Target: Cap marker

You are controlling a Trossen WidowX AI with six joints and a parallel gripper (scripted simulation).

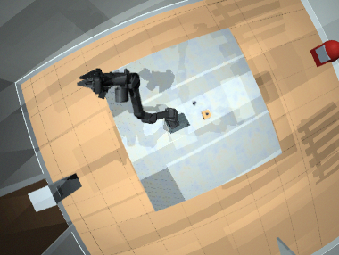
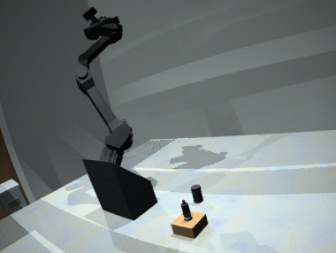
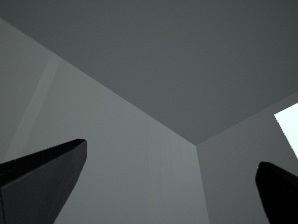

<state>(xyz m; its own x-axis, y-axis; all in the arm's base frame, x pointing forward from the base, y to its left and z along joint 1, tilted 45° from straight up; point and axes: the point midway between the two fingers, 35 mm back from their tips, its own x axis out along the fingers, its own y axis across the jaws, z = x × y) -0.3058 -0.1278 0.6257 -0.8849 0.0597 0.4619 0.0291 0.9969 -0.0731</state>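
Note:
The marker [image 2: 187, 210] stands upright in the tan holder block [image 2: 191, 226] [image 1: 205, 114] on the pale table. The dark cap [image 2: 196, 194] [image 1: 194, 102] stands loose on the table just behind the block, apart from the marker. My gripper [image 1: 82, 80] [image 2: 89, 17] [image 3: 170, 159] is open and empty. It is raised high on the arm, far from the block and the cap, on the other side of the arm's base. The wrist view shows only grey walls between the two wide-spread fingers.
The arm's dark base box [image 2: 119, 190] [image 1: 178, 121] stands on the table to the left of the block. A grey patch [image 1: 162, 189] lies at the table's near edge. A red object [image 1: 327, 51] sits far off on the orange floor.

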